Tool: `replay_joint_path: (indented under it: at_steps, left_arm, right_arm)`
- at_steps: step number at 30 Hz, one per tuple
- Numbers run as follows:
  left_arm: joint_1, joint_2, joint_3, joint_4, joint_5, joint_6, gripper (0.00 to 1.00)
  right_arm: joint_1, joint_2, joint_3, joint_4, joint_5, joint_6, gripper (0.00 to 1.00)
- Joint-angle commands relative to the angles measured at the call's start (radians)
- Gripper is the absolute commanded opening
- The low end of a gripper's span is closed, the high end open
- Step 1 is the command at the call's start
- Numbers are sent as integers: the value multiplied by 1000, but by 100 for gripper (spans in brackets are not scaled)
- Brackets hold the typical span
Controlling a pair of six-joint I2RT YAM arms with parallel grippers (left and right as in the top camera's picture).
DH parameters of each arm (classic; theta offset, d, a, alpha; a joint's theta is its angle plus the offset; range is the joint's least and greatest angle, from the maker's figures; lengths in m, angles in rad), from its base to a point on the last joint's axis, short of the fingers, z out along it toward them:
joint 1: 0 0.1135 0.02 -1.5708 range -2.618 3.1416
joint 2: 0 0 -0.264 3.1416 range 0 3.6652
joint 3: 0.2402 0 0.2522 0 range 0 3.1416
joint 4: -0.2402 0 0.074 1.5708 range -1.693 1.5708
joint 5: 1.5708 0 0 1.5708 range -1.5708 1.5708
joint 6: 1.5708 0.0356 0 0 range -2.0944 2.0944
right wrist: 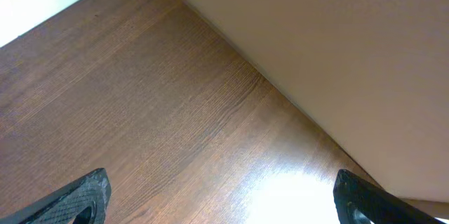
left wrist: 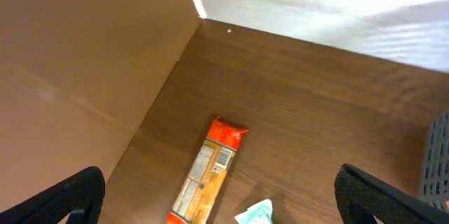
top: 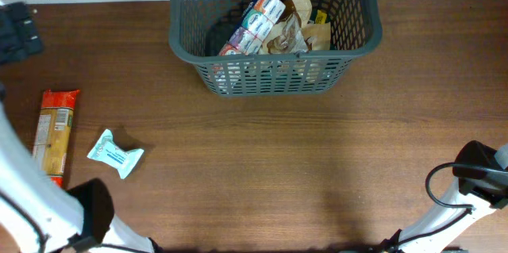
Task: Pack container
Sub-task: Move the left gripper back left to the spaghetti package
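Observation:
The dark grey lattice basket (top: 274, 74) stands at the back middle of the table and holds several food packets (top: 274, 24). Its edge shows at the right of the left wrist view (left wrist: 438, 154). A long orange packet (top: 54, 132) lies at the left, and a small pale teal packet (top: 115, 155) lies beside it. Both show in the left wrist view, the orange one (left wrist: 208, 171) and the teal one (left wrist: 256, 213). My left gripper (left wrist: 221, 206) is open and empty above them. My right gripper (right wrist: 224, 199) is open and empty over bare wood at the front right.
The wooden table (top: 278, 174) ends at the left edge near the orange packet (left wrist: 151, 104). Its right edge runs close by the right gripper (right wrist: 295, 108). The right arm's elbow and cable (top: 468, 182) sit at the front right corner.

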Motion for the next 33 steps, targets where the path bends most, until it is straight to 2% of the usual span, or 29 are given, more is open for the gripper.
replay_joint_path:
  at_steps: [1, 5, 8, 13, 17, 23, 29, 33]
  left_arm:
    - [109, -81, -60, -3, 136, 36, 99]
    - [201, -145, -269, -2, 227, 89, 99]
    - [237, -186, -513, 43, 255, 127, 99]
    - [268, -196, -887, 238, 253, 228, 99]
    - [287, -172, -1092, 417, 195, 277, 99]
    - [296, -127, -1142, 509, 175, 371, 99]
    - [299, -92, -1142, 637, 172, 526, 99]
    - [307, -56, -1142, 655, 171, 577, 99]
  right_arm:
    - [-1, -31, 14, 0, 12, 3, 99]
    - [-1, -31, 14, 0, 12, 3, 99]
    - [-1, -31, 14, 0, 12, 3, 99]
    - [-1, -31, 14, 0, 12, 3, 99]
    - [-1, -31, 14, 0, 12, 3, 99]
    - [-1, -31, 14, 0, 12, 3, 99]
    - [-1, -31, 14, 0, 12, 3, 99]
    - [-1, -31, 14, 0, 12, 3, 99]
